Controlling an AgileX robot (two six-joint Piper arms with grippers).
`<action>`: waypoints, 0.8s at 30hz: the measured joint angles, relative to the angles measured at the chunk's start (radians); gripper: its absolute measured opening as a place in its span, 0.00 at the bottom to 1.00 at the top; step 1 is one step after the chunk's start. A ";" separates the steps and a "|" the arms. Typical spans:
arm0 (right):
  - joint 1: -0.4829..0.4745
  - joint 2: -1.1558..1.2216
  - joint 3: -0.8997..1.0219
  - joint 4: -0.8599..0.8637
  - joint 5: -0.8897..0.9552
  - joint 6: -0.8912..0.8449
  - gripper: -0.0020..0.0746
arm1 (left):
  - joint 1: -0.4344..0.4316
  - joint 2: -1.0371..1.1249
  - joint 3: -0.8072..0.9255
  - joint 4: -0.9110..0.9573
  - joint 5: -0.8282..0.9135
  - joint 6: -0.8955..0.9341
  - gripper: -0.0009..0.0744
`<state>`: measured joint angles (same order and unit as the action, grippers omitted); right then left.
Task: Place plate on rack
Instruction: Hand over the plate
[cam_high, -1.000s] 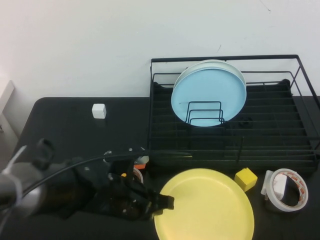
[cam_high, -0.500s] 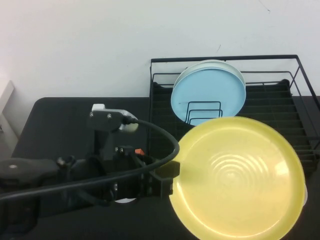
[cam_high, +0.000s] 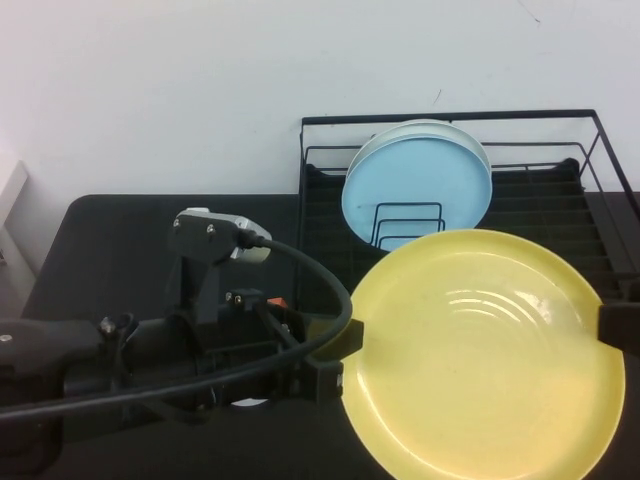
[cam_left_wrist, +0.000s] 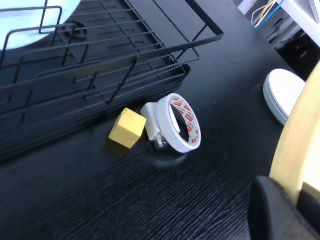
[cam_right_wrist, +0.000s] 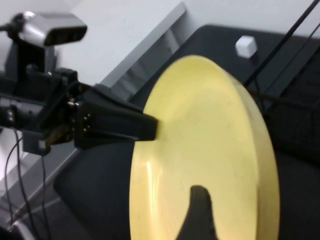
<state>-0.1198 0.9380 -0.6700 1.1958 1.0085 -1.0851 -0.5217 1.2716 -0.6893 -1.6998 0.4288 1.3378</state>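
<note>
The large round yellow plate (cam_high: 487, 352) is up off the black table (cam_high: 110, 245), held in the air in front of the black wire dish rack (cam_high: 560, 215) and tilted to face the high camera, ring marks showing on its surface. The left gripper (cam_high: 340, 358) has it by the edge farthest from the rack's right end, jaws clamped on the yellow rim; in the left wrist view a dark finger pad (cam_left_wrist: 280, 210) presses the plate's thin edge (cam_left_wrist: 295, 150). On the opposite edge the right gripper (cam_high: 618, 325) shows as a dark block against the rim. Its wrist view has one dark finger (cam_right_wrist: 200, 212) lying across the plate face (cam_right_wrist: 200, 150); how far its jaws are spread I cannot tell. Inside the rack, a light blue plate (cam_high: 418, 195) stands upright in the dividers with a whitish plate (cam_high: 470, 135) just behind it. On the table in front of the rack sit a small yellow cube (cam_left_wrist: 127, 128) and a roll of white tape (cam_left_wrist: 176, 123) just beside it. A small white cube (cam_right_wrist: 246, 46) rests well off to the rack's left.
</note>
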 joint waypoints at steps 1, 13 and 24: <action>0.000 0.023 -0.002 0.005 0.009 -0.020 0.72 | 0.000 0.000 0.000 0.000 0.000 0.008 0.02; 0.137 0.249 -0.002 0.025 0.051 -0.204 0.49 | 0.000 0.000 0.000 0.000 -0.005 0.098 0.02; 0.157 0.310 -0.066 0.087 -0.136 -0.368 0.19 | 0.000 -0.002 0.000 -0.004 -0.107 0.111 0.44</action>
<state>0.0374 1.2480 -0.7361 1.2824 0.8725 -1.4533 -0.5217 1.2700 -0.6893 -1.7041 0.3216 1.4487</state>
